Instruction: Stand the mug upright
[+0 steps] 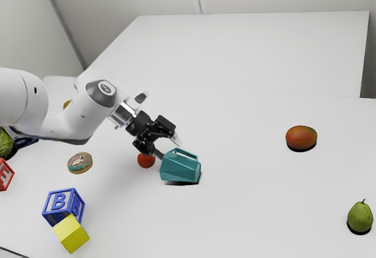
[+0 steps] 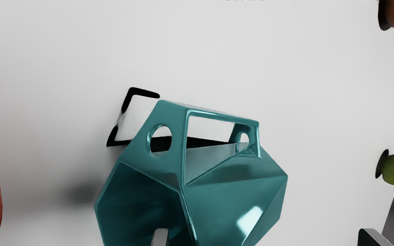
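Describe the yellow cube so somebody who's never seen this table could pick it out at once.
On the white table, look low on the exterior view's left for the blue letter block marked B. The yellow cube sits just nearer the camera, partly hiding that block. Unlike it and the red letter block, the cube shows plain faces with no letter.

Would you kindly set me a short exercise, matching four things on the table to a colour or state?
1. Mug
2. Pear
3. Block marked B
4. Mango

A. Green
B. On its side, handle uppermost
C. Mostly orange-red
D. Blue

Right pairs: 1-B, 2-A, 3-D, 4-C
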